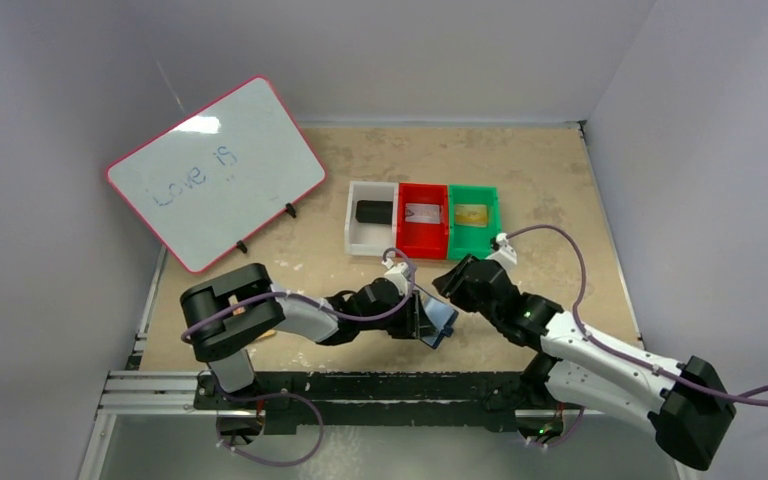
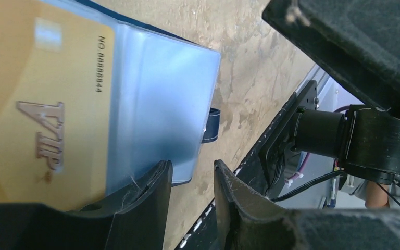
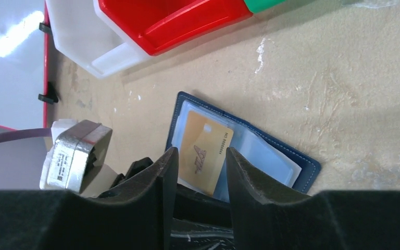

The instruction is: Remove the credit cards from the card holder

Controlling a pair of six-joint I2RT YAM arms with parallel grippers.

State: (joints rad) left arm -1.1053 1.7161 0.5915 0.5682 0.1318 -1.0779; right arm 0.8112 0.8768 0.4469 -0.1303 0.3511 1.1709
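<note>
**A:** While the card holder (image 1: pixel 440 322) lies open on the table (image 1: pixel 560 200), where exactly is it?

**B:** Near the front edge, between the two arms. It is well apart from the white bin (image 1: pixel 355 235), the red bin (image 1: pixel 422 240) and the green bin (image 1: pixel 473 240). Its clear pockets face up.

**A:** And what is inside?

**B:** One gold credit card (image 3: pixel 208 143), marked "VIP", sits in a clear pocket.

**A:** What about the left gripper (image 2: pixel 191 166)?

**B:** It is at a corner of the card holder. One finger (image 2: pixel 146 208) covers the edge of the pocket. The gap between the fingers is narrow, and I see nothing clamped in it.

**A:** And the right gripper (image 3: pixel 202 153)?

**B:** It hangs above the card holder with its jaws apart and holds nothing. The gold credit card shows between its fingers.
</note>
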